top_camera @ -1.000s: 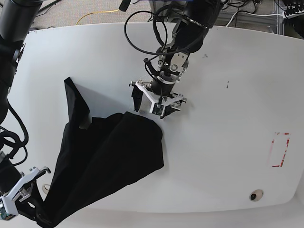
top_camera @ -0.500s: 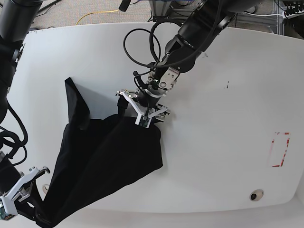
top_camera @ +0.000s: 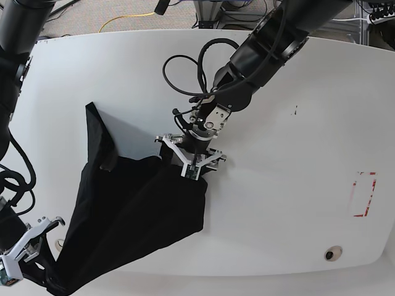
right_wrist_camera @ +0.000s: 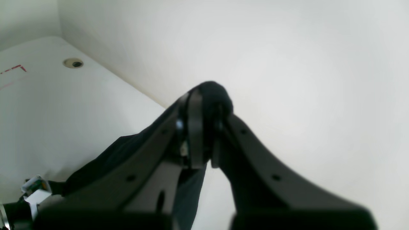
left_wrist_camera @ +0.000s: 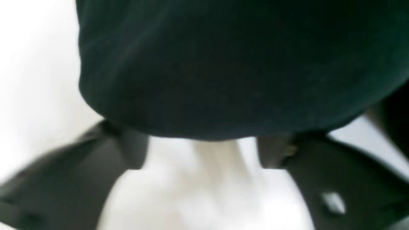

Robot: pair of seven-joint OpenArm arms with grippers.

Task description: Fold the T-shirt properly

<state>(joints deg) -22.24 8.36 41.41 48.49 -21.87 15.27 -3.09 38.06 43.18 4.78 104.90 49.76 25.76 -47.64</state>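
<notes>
Only the left arm reaches down: right claw (right_wrist_camera: 204, 127) pinches T-shirt (top_camera: 136, 216), left claw (top_camera: 190, 161) seemingly spread.

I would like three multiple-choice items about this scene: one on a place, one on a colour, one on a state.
1. Where does the T-shirt lie in the base view?
A. lower left of the table
B. upper right of the table
C. beside the red mark

2. What colour is the T-shirt?
A. white
B. black
C. red

3. What is the right gripper doing?
A. standing wide open over bare table
B. shut on the T-shirt
C. holding a cable

Answers:
1 A: the cloth spreads from the left gripper down to the table's lower left edge.
2 B: it is dark all over in every view.
3 B: black cloth bulges out between the closed fingers.
</notes>
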